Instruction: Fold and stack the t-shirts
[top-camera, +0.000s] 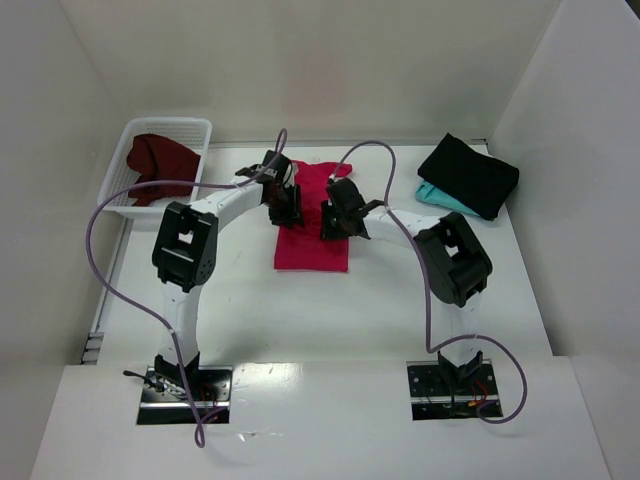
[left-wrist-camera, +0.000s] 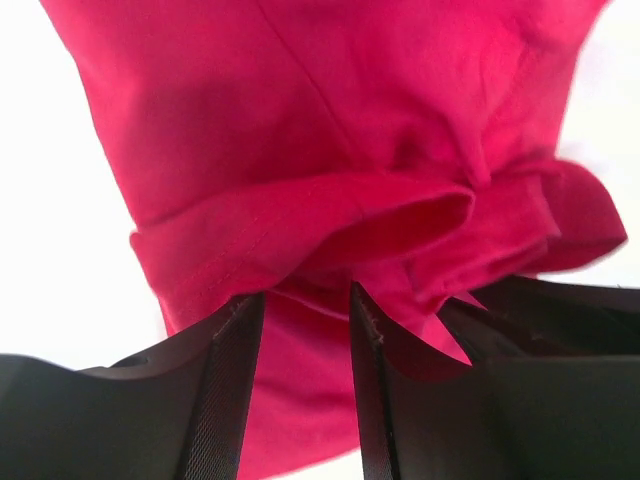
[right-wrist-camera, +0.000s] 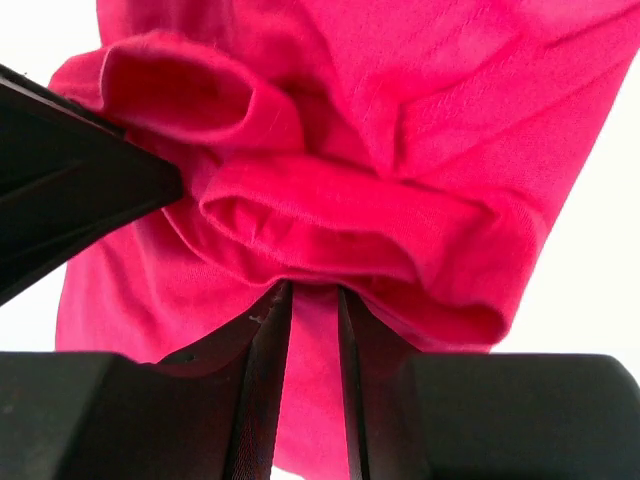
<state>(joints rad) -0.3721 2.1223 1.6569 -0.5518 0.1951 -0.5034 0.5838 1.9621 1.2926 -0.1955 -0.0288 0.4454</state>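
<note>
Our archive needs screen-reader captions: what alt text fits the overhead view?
Two arms meet over a crimson-pink t-shirt mid-table, left gripper and right gripper at its middle. A maroon t-shirt lies in a white basket far left; a black t-shirt sits on a teal t-shirt far right.

We see the bright crimson-pink cloth t-shirt (top-camera: 312, 245) lying mid-table, folded into a narrow strip. Its near end is flat and its middle is bunched into soft rolled folds (left-wrist-camera: 300, 215) (right-wrist-camera: 350, 200). The dark maroon t-shirt (top-camera: 160, 165) sits crumpled in the white lattice basket (top-camera: 170, 125) at far left. The black t-shirt (top-camera: 470, 172) rests folded on the teal t-shirt (top-camera: 437, 197), far right.
</note>
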